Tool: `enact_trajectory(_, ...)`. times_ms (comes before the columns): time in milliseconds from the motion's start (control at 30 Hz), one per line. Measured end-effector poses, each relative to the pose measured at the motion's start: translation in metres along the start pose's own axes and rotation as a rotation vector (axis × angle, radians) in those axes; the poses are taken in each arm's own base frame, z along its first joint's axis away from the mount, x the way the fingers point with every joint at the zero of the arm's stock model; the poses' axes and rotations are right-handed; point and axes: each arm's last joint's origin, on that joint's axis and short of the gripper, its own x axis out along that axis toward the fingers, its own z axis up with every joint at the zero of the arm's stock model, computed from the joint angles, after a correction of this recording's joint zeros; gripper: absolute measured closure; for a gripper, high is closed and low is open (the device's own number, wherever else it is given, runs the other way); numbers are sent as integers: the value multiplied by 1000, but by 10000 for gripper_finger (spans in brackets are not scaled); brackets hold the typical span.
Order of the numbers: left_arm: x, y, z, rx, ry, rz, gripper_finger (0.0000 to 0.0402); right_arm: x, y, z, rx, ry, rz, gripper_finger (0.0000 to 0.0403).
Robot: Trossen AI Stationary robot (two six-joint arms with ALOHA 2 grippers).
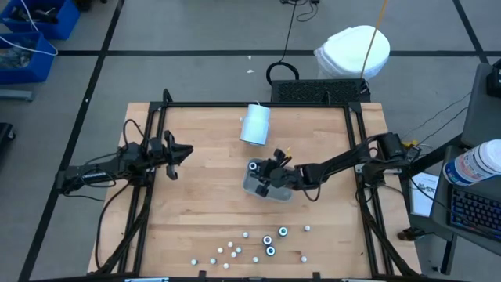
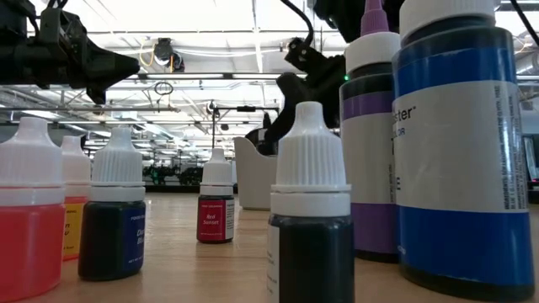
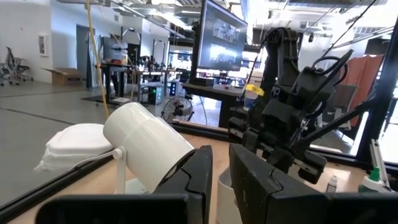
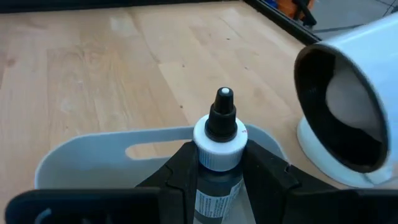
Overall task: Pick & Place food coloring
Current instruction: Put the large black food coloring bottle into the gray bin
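My right gripper (image 4: 221, 167) is shut on one food coloring bottle (image 4: 219, 134) with a white collar, a black nozzle and a dark labelled body. It is over the pale grey tray (image 4: 93, 155), which sits mid-table (image 1: 258, 190). Several more small food coloring bottles (image 1: 266, 243) stand upright near the table's front edge and loom large in the low view (image 2: 307, 210). My left gripper (image 1: 178, 153) waits at the table's left side above the wood, slightly open and holding nothing (image 3: 221, 177). My right gripper pinches the bottle's upper body (image 4: 217, 183), just under the white collar, between its two fingers. The fingers reach in from the table's right, slanting down. The bottle stands upright, nozzle up, over the tray's inside. The fingers hide its lower end.
A pale blue-white cylinder (image 1: 255, 124) is held tilted on a stand just beyond the tray, its open end toward my right gripper (image 4: 348, 106). A black frame (image 1: 235, 106) runs around the wooden tabletop. Bare wood (image 1: 196, 204) lies between the tray and the front bottles.
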Motion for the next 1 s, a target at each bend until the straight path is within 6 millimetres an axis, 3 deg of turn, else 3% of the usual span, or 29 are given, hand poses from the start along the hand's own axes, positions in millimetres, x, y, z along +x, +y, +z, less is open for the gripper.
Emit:
enact_trajectory(400,0,0,-1,1,7,1,341,4,1,-6,37,15,-29,305)
enact_trajectory(767,0,0,-1,1,14,2,341,3,0,-6,53,22,-31,236)
enact_trajectory(1000,0,0,-2,7,19,10,341,3,0,-5,51,19,-29,217)
